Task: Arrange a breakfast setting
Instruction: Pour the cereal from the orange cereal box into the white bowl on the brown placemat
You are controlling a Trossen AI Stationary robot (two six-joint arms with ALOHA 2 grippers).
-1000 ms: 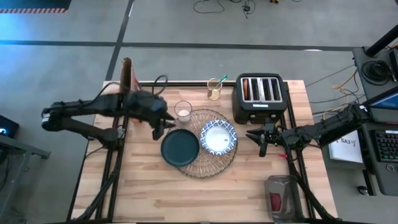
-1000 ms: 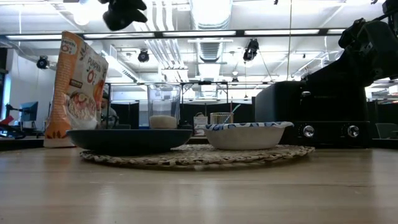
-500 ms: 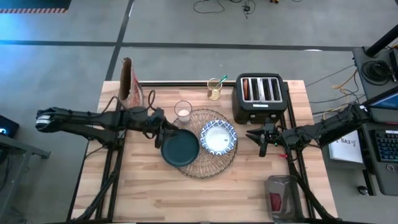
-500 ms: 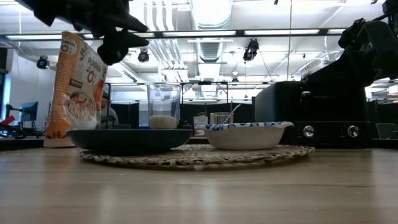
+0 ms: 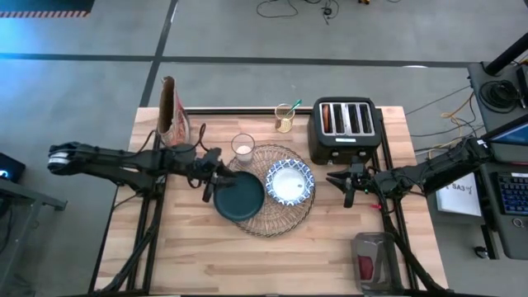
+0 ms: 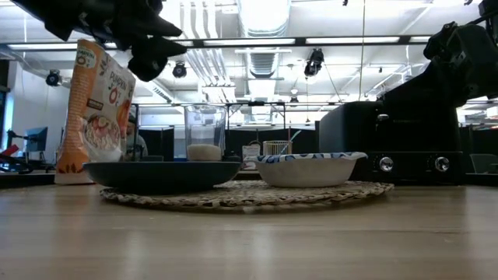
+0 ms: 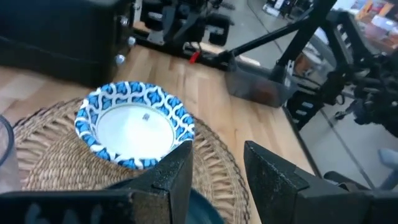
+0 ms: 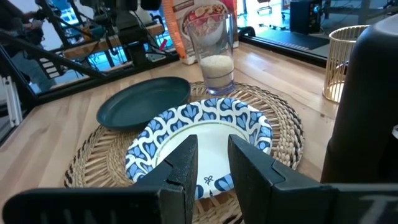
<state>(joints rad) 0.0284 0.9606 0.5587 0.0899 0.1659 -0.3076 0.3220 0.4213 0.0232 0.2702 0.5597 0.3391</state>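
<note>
A round tan woven placemat (image 5: 276,216) lies mid-table. A dark teal plate (image 5: 240,196) rests on its left part and overhangs the mat's left edge. A blue-and-white bowl (image 5: 289,182) sits on the mat's right part. A small clear glass (image 5: 242,147) with a white layer at its bottom stands at the mat's far left rim. A thin utensil stands in a gold wire cup (image 5: 285,117); whether it is the spoon, I cannot tell. My left gripper (image 5: 209,177) is open and empty, above the plate's left edge (image 6: 150,58). My right gripper (image 5: 346,188) is open and empty, right of the bowl.
A black four-slot toaster (image 5: 344,130) stands far right of the mat. A cereal bag (image 5: 172,120) stands at the far left corner. A grey bin (image 5: 375,262) sits at the near right. Bare wood lies along the near side of the table (image 5: 247,264).
My left gripper has come down from high above the table to well above the plate's left edge, and is still moving. It stays open. The plate, bowl and glass have not moved.
</note>
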